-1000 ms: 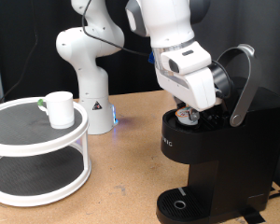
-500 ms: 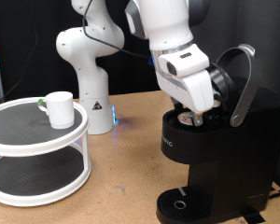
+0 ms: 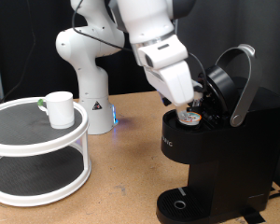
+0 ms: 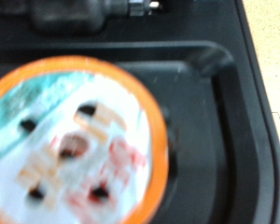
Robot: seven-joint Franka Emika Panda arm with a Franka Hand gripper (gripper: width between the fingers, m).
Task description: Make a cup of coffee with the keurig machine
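Note:
The black keurig machine (image 3: 215, 163) stands at the exterior view's right with its grey-rimmed lid (image 3: 238, 86) swung open. A coffee pod (image 3: 189, 118) sits in the open holder. In the wrist view the pod (image 4: 70, 145) fills the lower left, with an orange rim and a foil top with a few holes, resting in the black holder (image 4: 215, 112). My gripper (image 3: 196, 97) hangs just above the pod, tilted; no fingers show in the wrist view. The white cup (image 3: 58, 108) stands on the upper shelf of the round stand at the exterior view's left, far from my gripper.
The white two-tier round stand (image 3: 37, 154) fills the exterior view's lower left. A small green bit shows on the cup's handle. My arm's white base (image 3: 84, 75) stands behind it. The drip tray (image 3: 182, 202) sits low under the brew head.
My gripper has opened wider, still over the holder. The pod now shows more clearly in the holder. The cup has not moved.

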